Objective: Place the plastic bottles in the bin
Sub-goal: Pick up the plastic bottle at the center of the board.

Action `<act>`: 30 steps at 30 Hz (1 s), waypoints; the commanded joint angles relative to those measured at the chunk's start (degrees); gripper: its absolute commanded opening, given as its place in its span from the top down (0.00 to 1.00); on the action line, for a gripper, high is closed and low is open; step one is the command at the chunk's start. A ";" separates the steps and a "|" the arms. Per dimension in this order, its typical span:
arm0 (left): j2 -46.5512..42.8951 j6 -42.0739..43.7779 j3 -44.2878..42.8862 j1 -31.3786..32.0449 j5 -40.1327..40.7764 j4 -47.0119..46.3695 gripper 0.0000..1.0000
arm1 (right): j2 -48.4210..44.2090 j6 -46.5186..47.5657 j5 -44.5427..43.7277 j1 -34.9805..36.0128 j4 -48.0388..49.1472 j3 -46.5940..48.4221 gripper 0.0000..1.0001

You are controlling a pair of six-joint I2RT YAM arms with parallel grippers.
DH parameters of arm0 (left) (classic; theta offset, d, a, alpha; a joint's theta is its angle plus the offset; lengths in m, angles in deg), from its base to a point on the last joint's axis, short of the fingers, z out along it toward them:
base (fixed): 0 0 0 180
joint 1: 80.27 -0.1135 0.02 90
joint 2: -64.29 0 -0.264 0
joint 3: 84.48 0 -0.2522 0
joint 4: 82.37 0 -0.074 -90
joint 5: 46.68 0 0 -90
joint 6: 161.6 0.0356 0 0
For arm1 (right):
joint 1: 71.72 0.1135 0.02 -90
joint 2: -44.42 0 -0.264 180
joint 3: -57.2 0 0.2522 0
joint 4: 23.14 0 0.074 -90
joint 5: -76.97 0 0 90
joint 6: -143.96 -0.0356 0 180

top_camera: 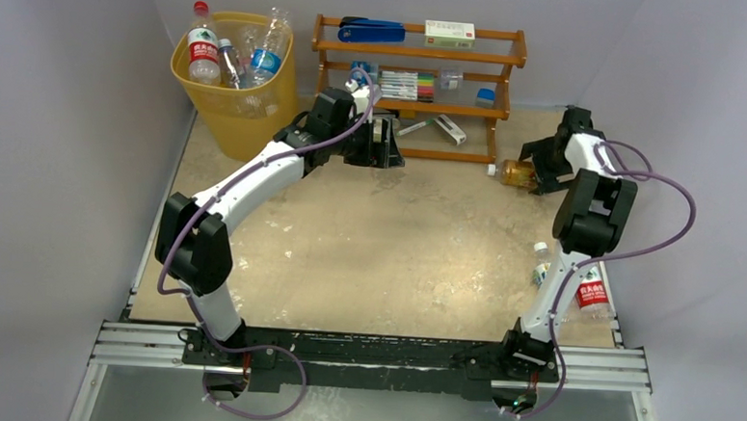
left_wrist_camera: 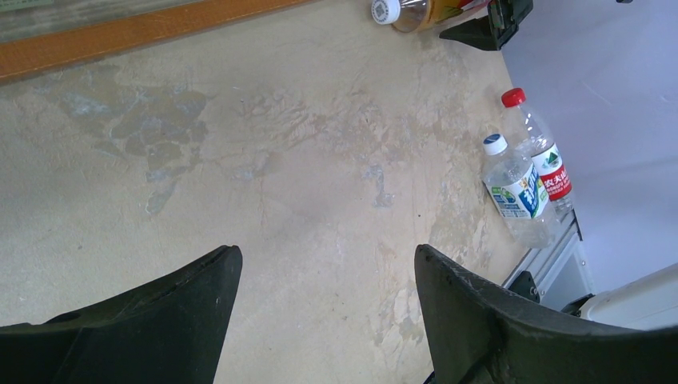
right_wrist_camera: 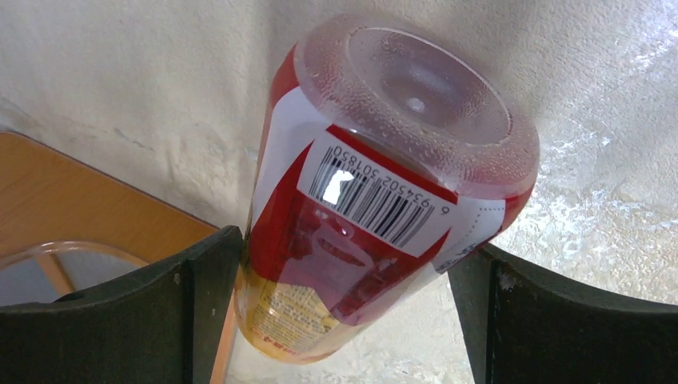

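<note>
An orange-tinted bottle with a red label point(top_camera: 516, 172) lies on the table by the shelf's right foot. My right gripper point(top_camera: 544, 166) is open and straddles it. In the right wrist view the bottle point(right_wrist_camera: 384, 160) sits between the fingers of the gripper point(right_wrist_camera: 356, 240), against the left one with a gap to the right one. Two clear bottles point(top_camera: 541, 263) point(top_camera: 592, 294) lie at the right edge and also show in the left wrist view point(left_wrist_camera: 520, 192) point(left_wrist_camera: 544, 156). The yellow bin point(top_camera: 249, 117) at the far left holds several bottles. My left gripper point(top_camera: 383, 143) point(left_wrist_camera: 328, 252) is open and empty above the table.
A brown wooden shelf rack point(top_camera: 416, 54) stands at the back with a blue stapler, white boxes and pens on it. Its base strip point(left_wrist_camera: 120, 36) shows in the left wrist view. White walls close in on the left and right sides.
</note>
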 commanded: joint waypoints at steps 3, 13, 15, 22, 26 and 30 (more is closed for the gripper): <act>-3.02 0.11 0.26 -0.21 -0.49 -2.57 0.22 | -1.68 2.21 -2.32 -0.27 0.67 -1.60 0.10; -4.44 -4.09 2.96 0.02 -6.78 -7.21 0.22 | -14.09 11.93 -2.84 -0.01 10.37 -16.69 0.53; -5.55 -6.32 5.10 -0.03 -9.16 -10.81 0.21 | -17.88 13.87 -1.70 0.13 12.17 -20.46 0.53; -6.05 -10.61 9.61 0.99 -12.58 -17.29 0.16 | -29.97 18.74 3.33 2.75 16.47 -30.87 0.51; -5.82 -14.80 12.11 1.42 -14.25 -22.79 0.15 | -37.21 19.62 4.73 6.64 17.07 -34.23 0.51; -5.32 -18.25 13.64 2.39 -14.82 -28.40 0.14 | -43.31 18.82 5.79 12.65 17.03 -34.83 0.50</act>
